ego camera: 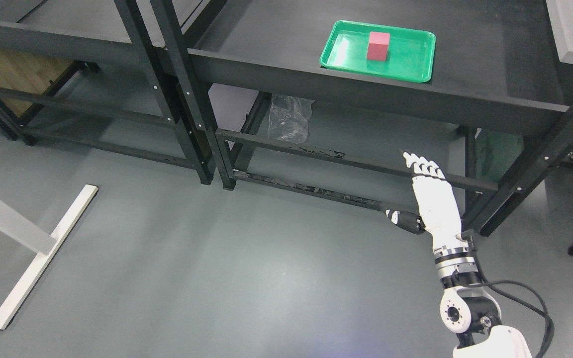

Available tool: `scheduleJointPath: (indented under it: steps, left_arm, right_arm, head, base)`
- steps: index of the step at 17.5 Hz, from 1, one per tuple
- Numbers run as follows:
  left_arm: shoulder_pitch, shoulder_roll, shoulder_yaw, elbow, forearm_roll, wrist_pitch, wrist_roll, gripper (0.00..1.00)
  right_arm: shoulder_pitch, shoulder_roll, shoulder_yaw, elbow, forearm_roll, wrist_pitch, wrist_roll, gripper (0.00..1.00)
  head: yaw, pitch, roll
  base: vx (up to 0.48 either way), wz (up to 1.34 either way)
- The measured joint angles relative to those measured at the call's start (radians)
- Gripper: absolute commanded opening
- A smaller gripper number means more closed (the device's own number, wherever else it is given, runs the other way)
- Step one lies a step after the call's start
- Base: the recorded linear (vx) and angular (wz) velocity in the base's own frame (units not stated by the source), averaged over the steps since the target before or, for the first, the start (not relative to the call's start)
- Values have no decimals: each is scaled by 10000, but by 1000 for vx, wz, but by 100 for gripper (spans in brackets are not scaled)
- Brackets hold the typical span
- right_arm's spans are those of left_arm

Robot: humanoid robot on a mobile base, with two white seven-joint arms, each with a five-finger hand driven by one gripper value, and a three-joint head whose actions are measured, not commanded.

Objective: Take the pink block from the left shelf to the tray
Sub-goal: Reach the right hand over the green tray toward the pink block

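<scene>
A pink block (378, 45) stands upright inside a green tray (342, 52) on the top of the right black shelf. My right hand (428, 196) is below and in front of the shelf, over the floor, well short of the tray. Its fingers (422, 165) are stretched out straight and its thumb sticks out to the left; it holds nothing. Its arm comes in from the lower right corner. My left arm does not show.
A second black shelf (87, 49) stands at the left, joined to the right one by black uprights (187, 94). A crumpled clear plastic bag (290, 117) lies under the right shelf. A white table leg and foot (43, 253) lie at the lower left on the grey floor.
</scene>
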Motion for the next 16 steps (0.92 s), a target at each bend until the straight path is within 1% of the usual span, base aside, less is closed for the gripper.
scheduleJointPath:
  steps: [10, 16]
  left_arm:
    - [-1, 0, 0, 0, 0, 0, 0, 100]
    - [-1, 0, 0, 0, 0, 0, 0, 100]
  right_arm:
    - [-205, 2, -49, 11, -15, 19, 23, 100]
    - [-261, 3, -99, 21, -163, 275, 17, 99]
  head:
    - [0, 0, 0]
    - [0, 0, 0]
  base:
    - [320, -21]
    - [317, 41]
